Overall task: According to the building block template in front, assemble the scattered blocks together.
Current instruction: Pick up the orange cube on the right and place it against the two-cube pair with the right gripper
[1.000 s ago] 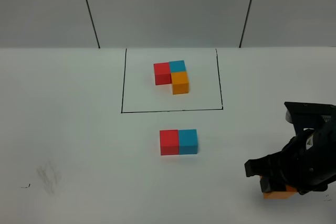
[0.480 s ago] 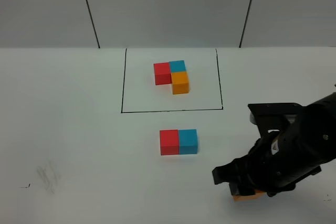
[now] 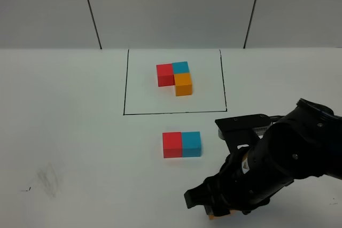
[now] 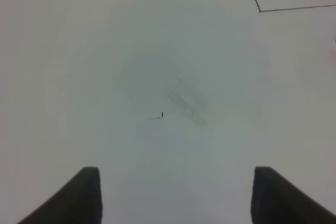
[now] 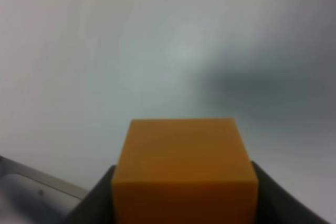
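Exterior high shot: right gripper [image 3: 219, 211] is pinching the orange cube [image 5: 184, 174], and I'd say its spot in front of the blue cube [image 3: 191, 143] lies up-left of it.

Your high camera looks down over the whole tabletop [image 3: 69, 132]. The left wrist view faces it from above and shares a corner of the black outline [image 4: 259, 10]. The right wrist view sits hard against an orange block [image 5: 184, 174].
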